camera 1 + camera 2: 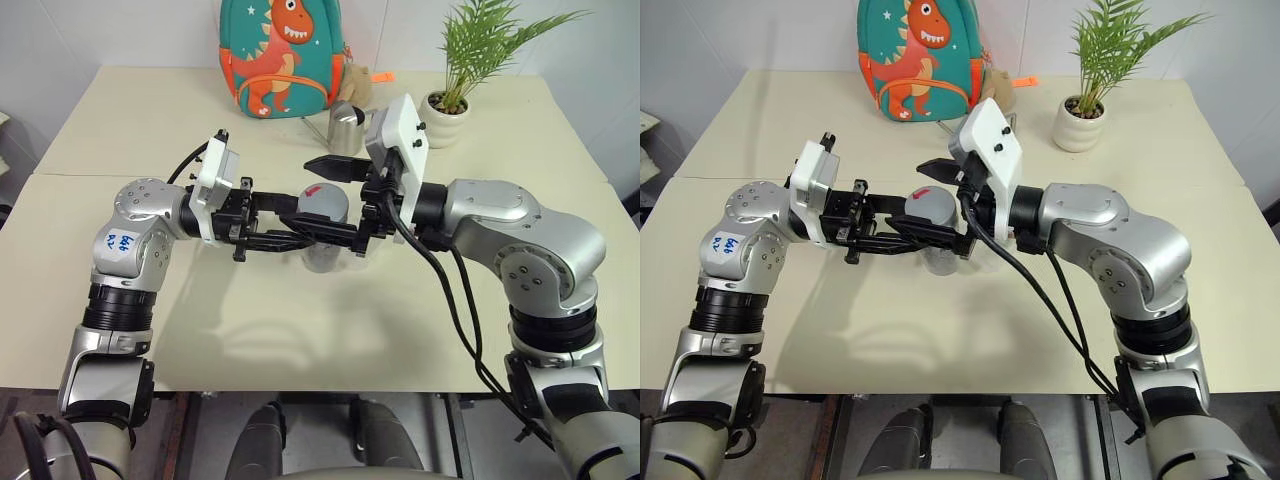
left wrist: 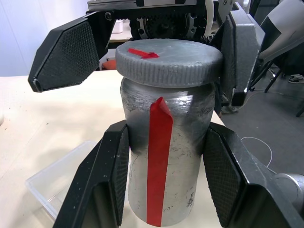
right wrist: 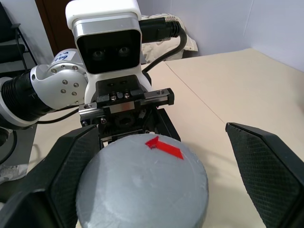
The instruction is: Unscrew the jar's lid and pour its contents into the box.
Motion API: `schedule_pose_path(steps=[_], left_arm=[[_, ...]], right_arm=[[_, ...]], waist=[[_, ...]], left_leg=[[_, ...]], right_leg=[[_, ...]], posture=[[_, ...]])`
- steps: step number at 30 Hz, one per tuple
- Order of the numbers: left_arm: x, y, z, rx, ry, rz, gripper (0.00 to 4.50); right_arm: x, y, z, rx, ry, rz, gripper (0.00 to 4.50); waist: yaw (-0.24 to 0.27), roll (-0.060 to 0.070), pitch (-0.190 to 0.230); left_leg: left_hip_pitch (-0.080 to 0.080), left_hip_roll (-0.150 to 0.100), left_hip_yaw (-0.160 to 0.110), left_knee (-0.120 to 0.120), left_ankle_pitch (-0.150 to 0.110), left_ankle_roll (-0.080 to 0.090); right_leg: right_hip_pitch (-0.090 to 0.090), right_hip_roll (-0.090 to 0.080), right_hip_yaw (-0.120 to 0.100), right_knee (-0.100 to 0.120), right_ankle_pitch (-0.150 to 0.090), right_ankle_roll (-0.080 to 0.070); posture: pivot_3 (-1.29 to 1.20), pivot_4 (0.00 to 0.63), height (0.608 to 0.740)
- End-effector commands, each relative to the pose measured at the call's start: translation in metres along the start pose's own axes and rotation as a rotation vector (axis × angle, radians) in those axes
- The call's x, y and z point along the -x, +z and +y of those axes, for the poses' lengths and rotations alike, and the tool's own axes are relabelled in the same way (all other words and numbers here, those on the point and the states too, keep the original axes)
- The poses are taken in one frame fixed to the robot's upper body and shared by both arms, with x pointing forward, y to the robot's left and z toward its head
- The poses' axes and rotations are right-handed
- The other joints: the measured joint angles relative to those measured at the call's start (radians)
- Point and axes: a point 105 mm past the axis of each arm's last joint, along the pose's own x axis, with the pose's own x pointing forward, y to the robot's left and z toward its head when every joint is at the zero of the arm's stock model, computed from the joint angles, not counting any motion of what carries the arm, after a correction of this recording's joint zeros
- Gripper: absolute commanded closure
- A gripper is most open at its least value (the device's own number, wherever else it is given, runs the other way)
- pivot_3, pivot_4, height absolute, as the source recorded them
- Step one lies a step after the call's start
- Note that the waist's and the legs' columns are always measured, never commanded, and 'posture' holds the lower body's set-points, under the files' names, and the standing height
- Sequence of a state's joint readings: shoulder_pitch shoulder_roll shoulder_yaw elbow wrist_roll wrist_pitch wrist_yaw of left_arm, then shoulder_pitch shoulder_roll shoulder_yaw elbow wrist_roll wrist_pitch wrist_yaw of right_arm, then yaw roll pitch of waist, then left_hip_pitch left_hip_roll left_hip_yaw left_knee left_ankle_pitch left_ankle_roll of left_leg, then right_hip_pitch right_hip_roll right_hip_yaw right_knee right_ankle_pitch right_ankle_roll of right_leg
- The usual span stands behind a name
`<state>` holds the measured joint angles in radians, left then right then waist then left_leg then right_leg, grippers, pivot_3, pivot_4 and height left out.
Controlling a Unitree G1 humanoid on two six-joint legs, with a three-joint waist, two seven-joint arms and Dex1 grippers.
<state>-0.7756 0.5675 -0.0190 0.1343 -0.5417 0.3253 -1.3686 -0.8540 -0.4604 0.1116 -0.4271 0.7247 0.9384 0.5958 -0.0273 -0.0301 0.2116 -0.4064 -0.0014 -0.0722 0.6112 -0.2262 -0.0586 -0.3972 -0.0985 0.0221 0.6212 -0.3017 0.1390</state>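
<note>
Evidently left hand clamps jar; right hand gapes around lid.

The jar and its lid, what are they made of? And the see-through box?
The jar looks like dull silver metal or foil wrap, scuffed and slightly wrinkled, with a red tape strip. The lid seems grey plastic, matte, with a ribbed edge. The box appears to be clear, thin plastic; the table shows through.
</note>
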Motion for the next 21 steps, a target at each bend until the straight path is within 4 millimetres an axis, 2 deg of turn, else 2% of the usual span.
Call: schedule_pose_path(steps=[1,21], left_arm=[[0.003,0.009,0.0,-0.042,0.0,-0.007,2.57],[0.005,0.009,0.001,-0.038,0.007,0.001,2.57]], right_arm=[[0.009,0.01,-0.005,0.048,-0.039,-0.026,0.03],[0.02,0.006,-0.012,0.069,-0.069,0.011,0.03]], waist=[[0.0,0.0,0.0],[0.0,0.0,0.0]], left_leg=[[0.0,0.0,0.0,0.0,0.0,0.0],[0.0,0.0,0.0,0.0,0.0,0.0]], right_leg=[[0.0,0.0,0.0,0.0,0.0,0.0],[0.0,0.0,0.0,0.0,0.0,0.0]], posture=[[0.0,0.15,0.74],[0.0,0.15,0.74]])
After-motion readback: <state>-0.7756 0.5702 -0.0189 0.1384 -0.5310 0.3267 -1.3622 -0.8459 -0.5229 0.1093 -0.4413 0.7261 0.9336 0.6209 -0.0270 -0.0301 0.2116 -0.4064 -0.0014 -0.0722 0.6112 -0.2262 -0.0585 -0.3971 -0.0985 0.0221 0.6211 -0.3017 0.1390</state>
